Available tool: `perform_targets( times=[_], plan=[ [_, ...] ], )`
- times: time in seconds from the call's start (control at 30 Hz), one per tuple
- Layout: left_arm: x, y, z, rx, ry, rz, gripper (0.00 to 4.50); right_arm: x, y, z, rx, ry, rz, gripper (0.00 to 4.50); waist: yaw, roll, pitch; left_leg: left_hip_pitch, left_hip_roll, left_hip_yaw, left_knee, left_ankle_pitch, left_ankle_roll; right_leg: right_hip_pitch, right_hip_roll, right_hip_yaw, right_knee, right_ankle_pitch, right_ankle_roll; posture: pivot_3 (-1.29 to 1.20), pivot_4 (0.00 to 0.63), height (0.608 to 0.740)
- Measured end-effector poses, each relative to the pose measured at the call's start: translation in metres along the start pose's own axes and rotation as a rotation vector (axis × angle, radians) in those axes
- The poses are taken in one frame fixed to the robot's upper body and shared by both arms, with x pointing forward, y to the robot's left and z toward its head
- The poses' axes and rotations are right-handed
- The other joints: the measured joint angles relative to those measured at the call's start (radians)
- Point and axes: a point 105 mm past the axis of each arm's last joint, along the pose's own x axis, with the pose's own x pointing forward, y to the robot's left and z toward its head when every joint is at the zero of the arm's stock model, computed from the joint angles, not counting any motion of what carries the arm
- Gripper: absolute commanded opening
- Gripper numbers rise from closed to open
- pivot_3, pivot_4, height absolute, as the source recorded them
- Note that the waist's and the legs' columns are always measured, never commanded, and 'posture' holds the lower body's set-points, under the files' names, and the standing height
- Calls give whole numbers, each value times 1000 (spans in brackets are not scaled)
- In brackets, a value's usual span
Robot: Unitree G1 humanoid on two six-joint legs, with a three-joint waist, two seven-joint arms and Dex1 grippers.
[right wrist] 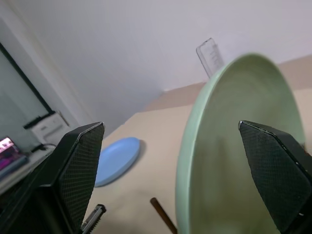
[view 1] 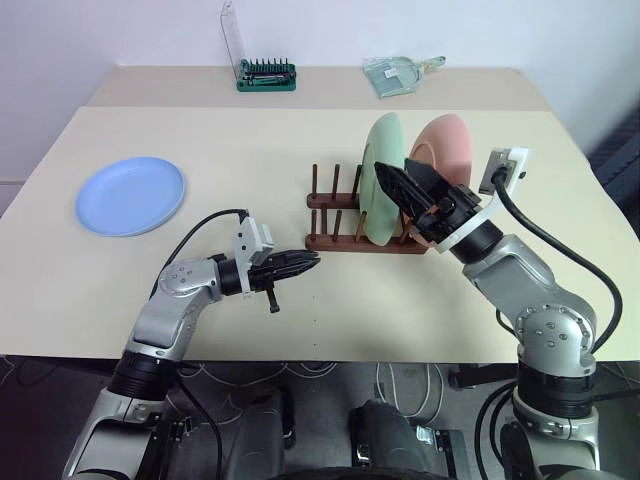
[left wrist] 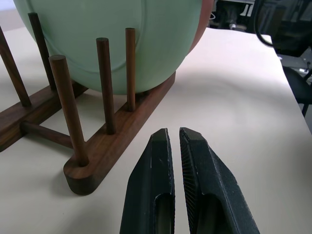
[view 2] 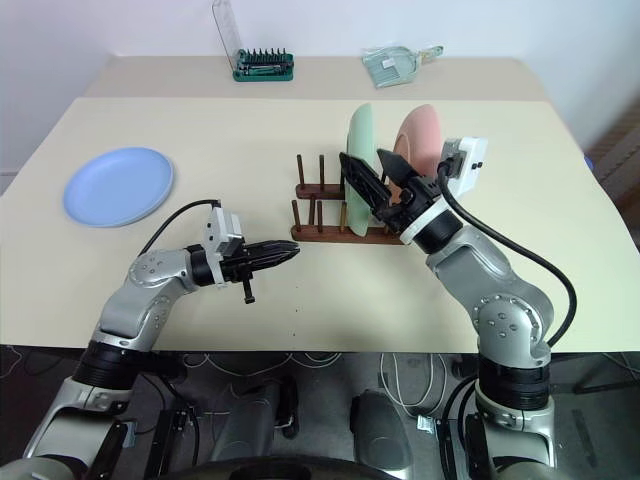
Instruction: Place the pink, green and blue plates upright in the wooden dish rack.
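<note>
The wooden dish rack [view 1: 335,238] stands mid-table. A green plate [view 1: 381,160] stands upright between its pegs, and a pink plate [view 1: 447,143] stands upright just to its right. The blue plate [view 1: 130,195] lies flat at the table's left. My right gripper [view 1: 402,180] is open, one finger on each side of the green plate's upper edge [right wrist: 234,146], not gripping it. My left gripper [view 1: 305,262] is shut and empty, level, just off the rack's near left end [left wrist: 112,146].
A green bit set [view 1: 266,75] and a clear plastic stand [view 1: 230,35] sit on the far table, with a clear bag [view 1: 395,75] to their right. Bare tabletop [view 1: 250,150] lies between the blue plate and the rack.
</note>
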Motion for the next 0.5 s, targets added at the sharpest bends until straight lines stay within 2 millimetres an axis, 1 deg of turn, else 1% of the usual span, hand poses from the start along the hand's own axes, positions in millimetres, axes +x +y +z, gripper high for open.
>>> perform_targets(
  times=[0.17,0.27,0.3,0.33,0.4,0.5],
  plan=[
    [0,1,1,1,-1,7,328,7,15,26,-102,-43,63,4481,2,0,0,0,0,0,0,0,0,0,0,0,0,0,0,0,150,732],
    [-3,6,3,5,-7,37,328,9,21,35,-174,-42,90,4481,2,0,0,-2,0,0,0,0,0,-1,0,0,0,0,0,0,150,732],
    [-4,9,4,6,-10,60,852,9,23,38,-210,-37,104,4500,2,0,0,-2,0,0,0,0,0,-1,0,0,0,0,0,0,150,732],
    [-5,15,7,5,-22,98,1173,10,27,41,-270,-17,126,4500,2,0,0,-2,0,0,1,0,0,-2,0,0,0,0,0,0,150,732],
    [-10,33,17,5,-59,207,2168,11,38,41,-399,30,182,4500,2,0,0,-3,0,0,1,0,0,-2,0,0,0,0,0,0,150,732],
    [-29,70,40,13,-126,438,3730,14,47,25,-552,126,255,4500,-1,-1,0,-3,0,0,1,0,0,-2,0,0,1,0,0,0,150,732]
  ],
)
